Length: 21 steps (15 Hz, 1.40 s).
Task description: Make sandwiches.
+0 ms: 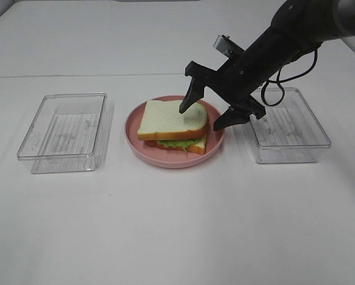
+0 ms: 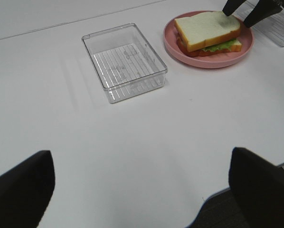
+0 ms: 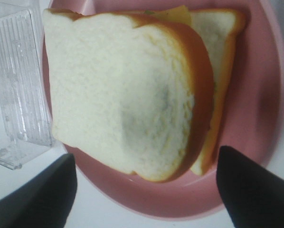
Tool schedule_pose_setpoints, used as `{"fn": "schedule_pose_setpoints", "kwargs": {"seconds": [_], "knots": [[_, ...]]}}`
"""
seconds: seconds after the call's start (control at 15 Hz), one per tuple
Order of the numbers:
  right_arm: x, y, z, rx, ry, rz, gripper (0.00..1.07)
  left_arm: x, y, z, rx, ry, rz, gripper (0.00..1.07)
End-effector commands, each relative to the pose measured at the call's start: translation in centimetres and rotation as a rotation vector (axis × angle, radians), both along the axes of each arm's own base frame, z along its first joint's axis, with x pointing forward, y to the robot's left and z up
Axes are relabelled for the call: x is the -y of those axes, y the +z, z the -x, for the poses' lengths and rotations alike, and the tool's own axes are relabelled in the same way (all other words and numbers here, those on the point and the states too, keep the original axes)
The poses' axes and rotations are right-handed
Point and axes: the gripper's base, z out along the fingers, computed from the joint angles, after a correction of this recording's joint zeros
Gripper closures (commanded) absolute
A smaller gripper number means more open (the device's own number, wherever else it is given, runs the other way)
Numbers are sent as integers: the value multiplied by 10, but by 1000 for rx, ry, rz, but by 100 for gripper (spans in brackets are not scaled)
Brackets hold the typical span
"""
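1. No brand, label or writing can be read on anything in view.
2. Left clear container [image 1: 63, 132] stands on the white table [image 1: 177, 231], ribbed floor showing, apart from the plate.
3. Left gripper [image 2: 142, 190] shows only as two dark fingers at the wrist picture's edge, spread wide over bare table, holding nothing.
4. The sandwich [image 1: 173, 126] sits on the pink plate [image 1: 216, 145] at the centre; lettuce peeks out at the front edge, and the other fillings are mostly hidden under the top slice.
5. Right gripper [image 1: 204, 116] hangs spread wide over the sandwich's right end, holding nothing; whether a fingertip touches the bread is unclear.
6. Right clear container [image 1: 290, 132] is partly covered by the arm.
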Motion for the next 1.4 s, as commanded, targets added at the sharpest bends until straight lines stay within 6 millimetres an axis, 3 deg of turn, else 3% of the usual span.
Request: {"fn": "schedule_pose_setpoints", "kwargs": {"seconds": [0.07,0.47,0.53,0.6,0.67,0.8,0.87,1.0,1.07,1.13,1.33,1.4], "knots": [[7,23,10,33,98,76,30,0,0,3,27,-1,16,13],[43,113,60,90,352,357,31,0,0,3,27,-1,16,13],[53,144,77,145,363,398,31,0,0,3,27,-1,16,13],[58,163,90,175,364,417,31,0,0,3,27,-1,16,13],[61,172,97,191,364,423,31,0,0,3,27,-1,16,13],[74,198,137,256,352,419,31,0,0,3,27,-1,16,13],[76,202,147,268,348,416,31,0,0,3,27,-1,16,13],[89,201,187,277,345,415,31,0,0,3,27,-1,16,13],[95,194,207,267,348,416,31,0,0,3,27,-1,16,13],[104,184,240,269,347,412,31,0,0,3,27,-1,16,13],[121,151,297,281,344,412,31,0,0,3,27,-1,16,13],[124,144,306,293,345,412,31,0,0,3,27,-1,16,13]]}}
